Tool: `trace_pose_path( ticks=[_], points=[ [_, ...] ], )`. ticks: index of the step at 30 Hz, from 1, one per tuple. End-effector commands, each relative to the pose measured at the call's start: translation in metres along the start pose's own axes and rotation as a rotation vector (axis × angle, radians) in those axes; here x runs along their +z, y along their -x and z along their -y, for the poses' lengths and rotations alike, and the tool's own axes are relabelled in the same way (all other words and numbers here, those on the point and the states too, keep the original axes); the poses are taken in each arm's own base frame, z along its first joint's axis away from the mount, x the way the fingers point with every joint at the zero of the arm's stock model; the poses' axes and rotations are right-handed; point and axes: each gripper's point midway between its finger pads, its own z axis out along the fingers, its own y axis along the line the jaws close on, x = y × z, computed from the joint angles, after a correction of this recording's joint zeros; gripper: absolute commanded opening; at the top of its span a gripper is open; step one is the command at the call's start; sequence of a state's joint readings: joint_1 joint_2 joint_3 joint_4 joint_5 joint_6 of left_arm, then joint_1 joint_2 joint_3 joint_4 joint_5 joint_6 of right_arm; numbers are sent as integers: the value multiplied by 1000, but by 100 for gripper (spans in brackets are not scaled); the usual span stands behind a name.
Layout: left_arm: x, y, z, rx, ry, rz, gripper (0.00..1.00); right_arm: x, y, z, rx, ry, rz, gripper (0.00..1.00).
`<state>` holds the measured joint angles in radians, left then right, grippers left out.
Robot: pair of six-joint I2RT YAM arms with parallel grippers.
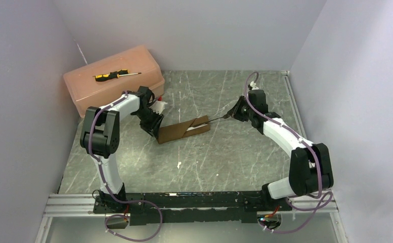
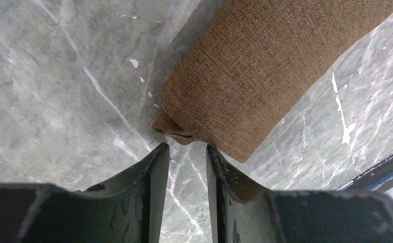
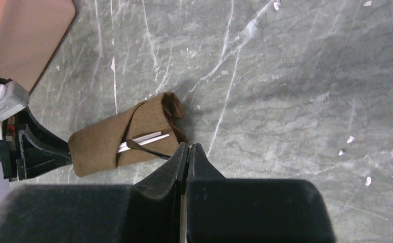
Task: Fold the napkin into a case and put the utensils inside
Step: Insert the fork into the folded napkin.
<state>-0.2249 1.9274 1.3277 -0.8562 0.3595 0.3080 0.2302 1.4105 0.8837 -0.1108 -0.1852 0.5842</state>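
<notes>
Right now the brown napkin [image 1: 183, 131] lies folded into a narrow case on the marble table [image 1: 224, 162], roughly midway between the two arms. Pale, slender utensils [image 3: 142, 140] poke out of its slanted opening. The left gripper [image 2: 188, 152] sits at the closed end of the case, its fingers [image 2: 156, 167] partly apart; the cloth's corner reaches the gap, touching or nearly touching the inner fingertip, but it isn't pinched. The right gripper [image 3: 188, 148] is at the open end with its fingers pressed together on the wide end of a thin dark utensil [image 3: 148, 149] whose other end lies in the pouch. Behind the left arm stands a pink box [image 1: 113, 76] with a yellow-and-black screwdriver [image 1: 114, 76] on its lid.
</notes>
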Motion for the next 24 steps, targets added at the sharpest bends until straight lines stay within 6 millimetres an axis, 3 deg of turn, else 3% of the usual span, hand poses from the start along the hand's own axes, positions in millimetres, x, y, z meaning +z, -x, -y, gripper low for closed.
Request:
trace_pose_path(
  ticks=[1,11,24],
  points=[
    [1,-1,-1,-31,11,6,38,7,31,-14,-16,32,114,0],
    [1,-3,-5,-20,27,-2,36,23,25,-17,-2,61,94,0],
    [4,-5,-8,-10,39,-13,34,41,0,-45,-7,135,30,0]
  ],
)
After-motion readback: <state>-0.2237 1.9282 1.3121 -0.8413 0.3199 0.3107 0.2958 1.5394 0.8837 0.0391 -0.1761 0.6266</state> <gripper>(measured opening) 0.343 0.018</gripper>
